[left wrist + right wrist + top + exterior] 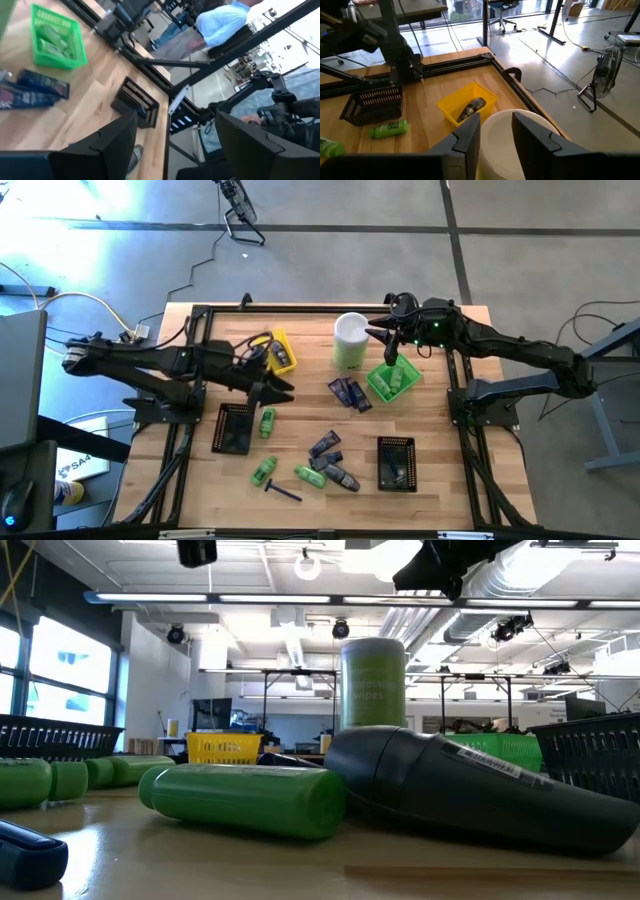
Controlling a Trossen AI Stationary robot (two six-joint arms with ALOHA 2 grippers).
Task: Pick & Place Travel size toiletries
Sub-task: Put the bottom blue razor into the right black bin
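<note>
From above, the left gripper (272, 392) reaches across the table, jaws apart and empty, above a green bottle (267, 421) beside the black tray (234, 428). The right gripper (393, 352) points left, nearly level, near the green tray (392, 381) (bottles lie inside). Its wrist view shows the fingers (465, 136) parted, empty, before the white-lidded canister (506, 137).

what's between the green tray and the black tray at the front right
In the high view, only bare wood separates the green tray from the front-right black tray. The navy packets lie just left of that stretch, not in it.
</note>
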